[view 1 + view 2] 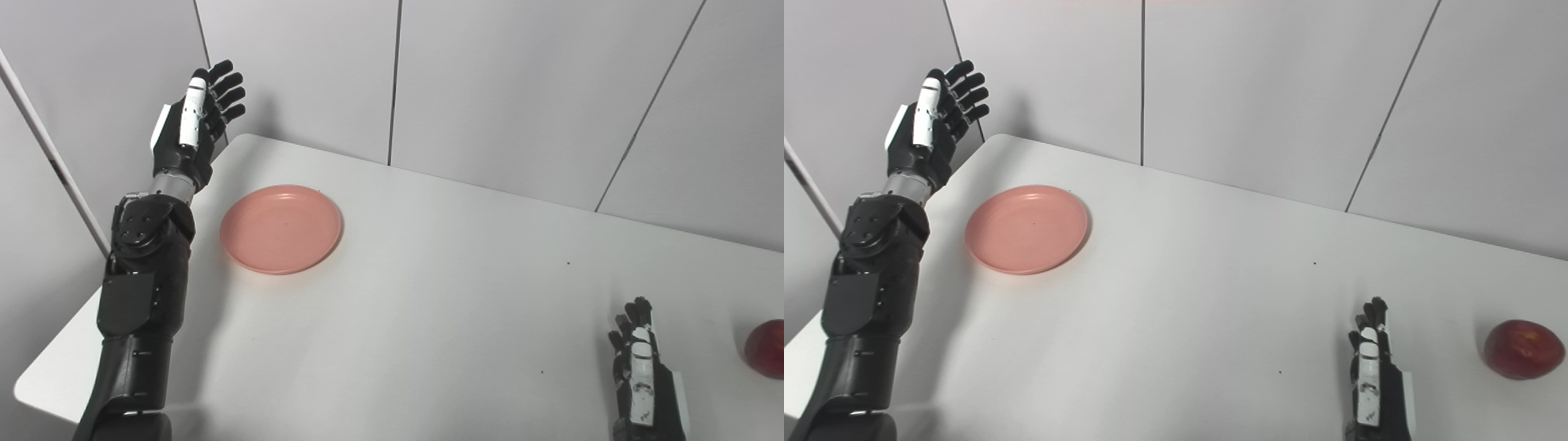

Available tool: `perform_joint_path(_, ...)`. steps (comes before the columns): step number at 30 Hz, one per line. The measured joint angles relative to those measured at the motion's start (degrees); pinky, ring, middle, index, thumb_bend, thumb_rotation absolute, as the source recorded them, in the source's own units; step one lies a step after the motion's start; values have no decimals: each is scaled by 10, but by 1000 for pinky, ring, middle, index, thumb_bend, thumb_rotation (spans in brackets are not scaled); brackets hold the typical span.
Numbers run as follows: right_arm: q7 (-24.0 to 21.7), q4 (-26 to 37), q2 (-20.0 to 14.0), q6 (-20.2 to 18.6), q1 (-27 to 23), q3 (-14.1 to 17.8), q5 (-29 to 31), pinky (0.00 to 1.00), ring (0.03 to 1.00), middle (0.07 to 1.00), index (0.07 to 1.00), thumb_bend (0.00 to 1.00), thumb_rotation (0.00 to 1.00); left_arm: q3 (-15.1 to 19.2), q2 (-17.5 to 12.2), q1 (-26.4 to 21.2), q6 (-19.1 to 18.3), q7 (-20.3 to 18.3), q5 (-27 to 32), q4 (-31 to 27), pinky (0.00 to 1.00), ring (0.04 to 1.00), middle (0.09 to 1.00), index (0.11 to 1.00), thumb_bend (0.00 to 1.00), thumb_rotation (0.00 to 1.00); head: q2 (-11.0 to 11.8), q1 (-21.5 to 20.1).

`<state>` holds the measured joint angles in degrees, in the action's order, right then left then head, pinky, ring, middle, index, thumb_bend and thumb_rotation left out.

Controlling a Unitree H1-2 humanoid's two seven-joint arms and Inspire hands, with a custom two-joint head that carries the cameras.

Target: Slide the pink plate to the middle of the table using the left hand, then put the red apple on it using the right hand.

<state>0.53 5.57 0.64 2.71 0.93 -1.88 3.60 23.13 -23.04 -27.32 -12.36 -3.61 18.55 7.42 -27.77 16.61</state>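
Note:
The pink plate [280,228] lies flat on the white table [429,294] toward its far left. My left hand [197,119] is raised above the table's left corner, behind and left of the plate, open with fingers spread and holding nothing. The red apple [1524,348] sits at the right side of the table; in the left eye view it is cut by the frame edge. My right hand [1373,373] rests low near the front edge, left of the apple and apart from it, fingers extended, open and empty.
Grey wall panels [490,86] stand close behind the table's far edge. The table's rounded left corner and left edge [37,380] run just beside my left forearm.

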Motion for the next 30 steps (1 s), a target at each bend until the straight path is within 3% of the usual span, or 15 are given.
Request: perform_joint_path(30, 0, 1, -4, -1, 1, 1, 0, 1000, 1000, 1000, 1000, 190, 1000, 16, -16, 1, 20, -18, 24, 136, 889, 880, 873, 849, 307, 1000, -9, 4)
